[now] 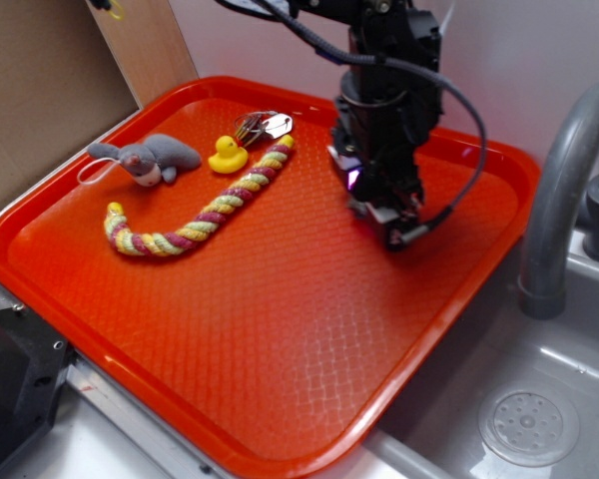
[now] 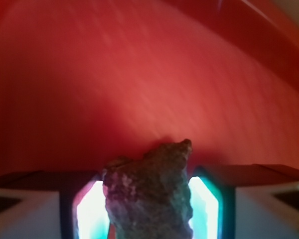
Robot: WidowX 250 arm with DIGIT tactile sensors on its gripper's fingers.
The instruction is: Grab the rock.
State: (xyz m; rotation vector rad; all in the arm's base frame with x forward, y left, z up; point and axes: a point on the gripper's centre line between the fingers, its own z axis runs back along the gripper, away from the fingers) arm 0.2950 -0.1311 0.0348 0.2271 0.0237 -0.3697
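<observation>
Between gripper (image 2: pixel 149 209) pads, rock (image 2: pixel 150 191) sits clamped, lit pads pressing both flanks, pointed end poking out ahead. Judgement: squeeze firm, lift straight, no twisting; lumpy faces could slip. Gripper hangs over tray (image 1: pixel 280 329), right-rear part; whether rock clears tray floor, cannot tell. Rope toy (image 1: pixel 205 215), duck (image 1: pixel 227 155), plush mouse (image 1: pixel 150 158) close together toward tray's left-rear.
</observation>
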